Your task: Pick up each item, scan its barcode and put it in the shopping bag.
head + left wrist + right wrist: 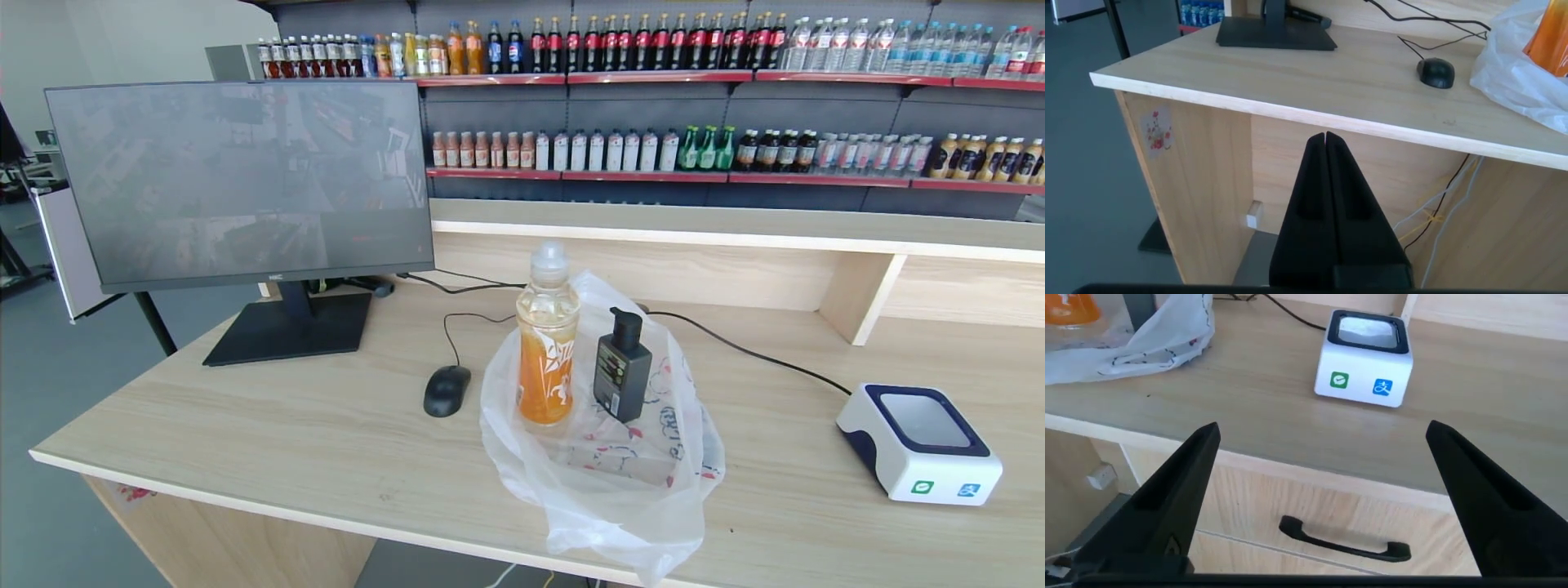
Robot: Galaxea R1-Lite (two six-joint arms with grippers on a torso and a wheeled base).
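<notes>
An orange drink bottle [547, 339] with a clear cap and a small dark pump bottle [622, 369] stand upright on a thin translucent shopping bag [620, 482] spread on the counter; the bag [1523, 65] and bag [1151, 339] show at the wrist views' edges. A white barcode scanner [918, 441] with a dark window sits at the right; the same scanner [1365, 358] faces the right wrist camera. My left gripper [1327, 139] hangs shut below the counter's front left edge. My right gripper [1323, 445] is open, low in front of the counter, short of the scanner.
A monitor [241, 184] on a stand, a black mouse [446, 389] and cables lie on the wooden counter [286, 433]. A drawer handle [1343, 541] sits under the counter front. Shelves of bottles [694, 49] line the back wall behind a raised ledge.
</notes>
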